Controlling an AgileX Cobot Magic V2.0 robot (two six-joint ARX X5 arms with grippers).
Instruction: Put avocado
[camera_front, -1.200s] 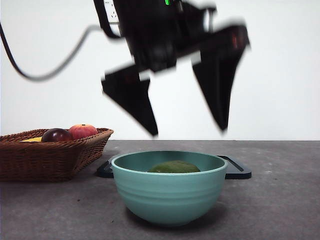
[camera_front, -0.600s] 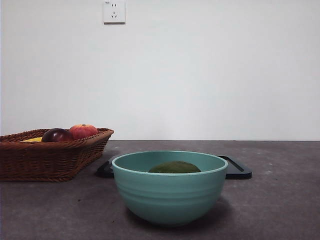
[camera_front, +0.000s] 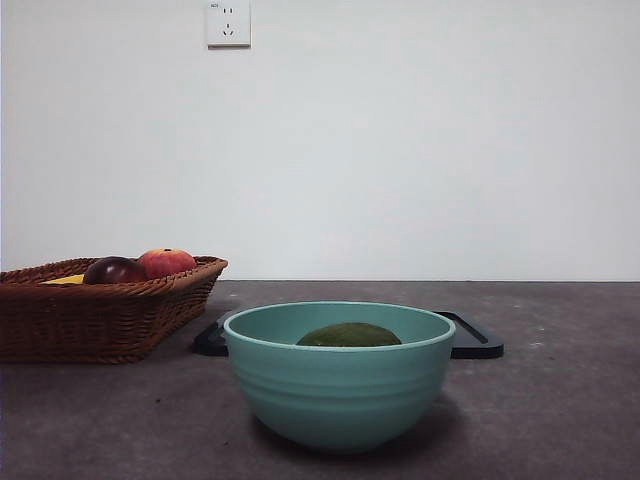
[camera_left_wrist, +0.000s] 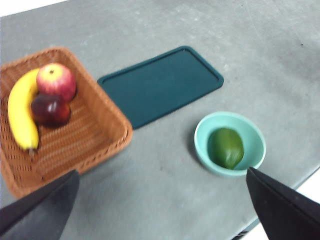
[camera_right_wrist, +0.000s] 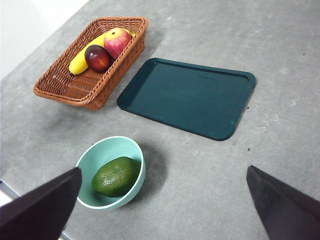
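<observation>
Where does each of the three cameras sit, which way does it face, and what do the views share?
Front view: low at table height, facing the bowl; no robot parts visible.
Left wrist view: high above, looking down at the basket; own open jaws at the bottom edge.
Right wrist view: high above the tray; own open jaws.
All three share the avocado.

Open air above the bowl (camera_front: 338, 385); its rim rings the avocado (camera_front: 349, 335). Both grippers high, clear; basket (camera_front: 100, 315) and tray (camera_right_wrist: 187, 96) aside
</observation>
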